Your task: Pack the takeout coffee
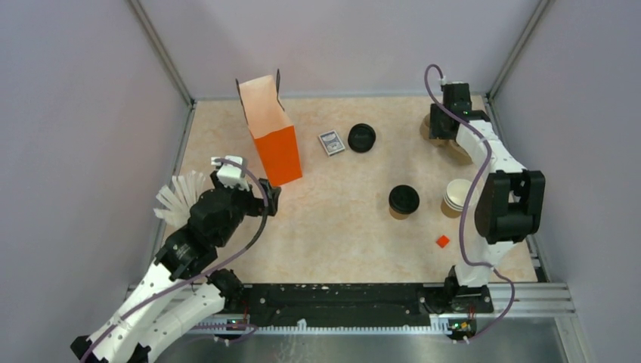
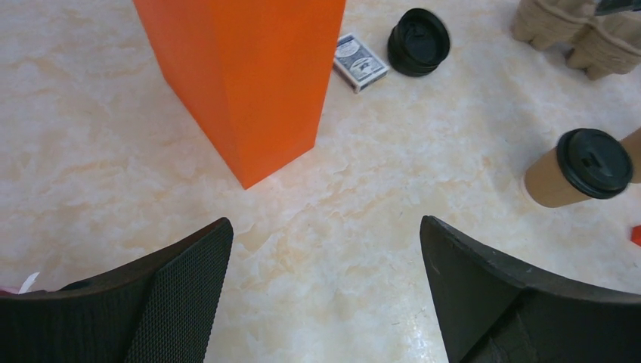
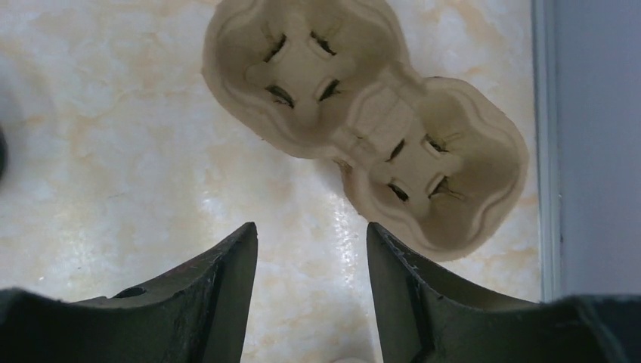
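The takeout coffee [image 1: 404,200] is a small tan paper cup with a black lid, standing at centre right; it also shows at the right of the left wrist view [image 2: 578,168]. The tall orange bag [image 1: 272,132] stands open at the back left. My left gripper [image 1: 272,199] hovers just in front of the bag [image 2: 249,83], open wide over bare table [image 2: 325,224]. My right gripper [image 1: 440,128] is at the far right corner, open, its fingertips just short of the brown pulp carrier [image 3: 366,113] with only table between them [image 3: 311,231].
A card deck [image 1: 330,142] and a black lid [image 1: 362,138] lie behind the coffee. A stack of nested tan cups [image 1: 456,197] stands right of it, with a small red piece [image 1: 442,241] in front. White sticks [image 1: 175,198] fan out at the left edge.
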Robot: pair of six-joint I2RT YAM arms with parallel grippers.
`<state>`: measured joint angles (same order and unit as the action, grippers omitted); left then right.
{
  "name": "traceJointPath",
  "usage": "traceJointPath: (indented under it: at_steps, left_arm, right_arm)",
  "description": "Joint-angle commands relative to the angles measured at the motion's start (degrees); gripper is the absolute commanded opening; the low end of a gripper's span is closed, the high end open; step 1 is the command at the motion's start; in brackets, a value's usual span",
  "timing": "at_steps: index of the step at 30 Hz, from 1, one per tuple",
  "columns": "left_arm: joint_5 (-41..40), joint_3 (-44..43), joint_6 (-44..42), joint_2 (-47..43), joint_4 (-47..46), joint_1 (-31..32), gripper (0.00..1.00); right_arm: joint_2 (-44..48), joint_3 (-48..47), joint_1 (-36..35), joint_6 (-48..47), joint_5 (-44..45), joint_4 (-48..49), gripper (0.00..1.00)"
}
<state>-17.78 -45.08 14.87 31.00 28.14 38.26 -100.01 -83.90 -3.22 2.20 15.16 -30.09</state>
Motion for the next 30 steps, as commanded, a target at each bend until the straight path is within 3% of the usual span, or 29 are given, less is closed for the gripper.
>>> traceJointPath:
  at_steps: [1, 6, 10, 15, 18, 21, 26, 30]
  left_arm:
    - [-6.45, -4.20, 1.29, 6.64, -1.67, -0.20, 0.97]
    - [-18.57, -19.82, 2.85, 19.97, 3.12, -0.19, 0.96]
    - [-24.74, -31.42, 3.02, 30.31, 5.38, -1.47, 0.88]
    - [-18.04, -41.67, 7.34, 41.86, 7.87, -9.13, 0.77]
    - [-14.80, -46.84, 9.45, 49.03, 11.38, -13.44, 0.77]
    - [-16.64, -48.99, 9.99, 52.53, 13.19, -14.89, 0.82]
    - [-16.93, -45.46, 9.58, 51.62, 9.06, -15.49, 0.87]
    - [-15.54, -42.58, 9.08, 52.13, 6.40, -16.22, 0.77]
  right_arm:
    - [1.47, -3.55, -0.08, 0.11, -6.80, 0.02, 0.54]
    - [8.17, 1.61, -0.03, 4.89, -14.69, 2.89, 0.55]
    - [15.64, 8.25, -0.20, 7.33, -22.27, 6.40, 0.55]
    - [22.90, 15.35, -0.64, 9.91, -28.52, 10.64, 0.56]
    - [24.39, 16.60, -0.71, 10.26, -29.90, 11.57, 0.57]
    - [24.21, 15.55, -0.73, 10.40, -31.25, 10.81, 0.57]
    - [24.25, 15.34, -0.74, 11.02, -33.70, 11.81, 0.58]
    - [24.17, 15.86, -0.73, 11.21, -34.36, 12.63, 0.58]
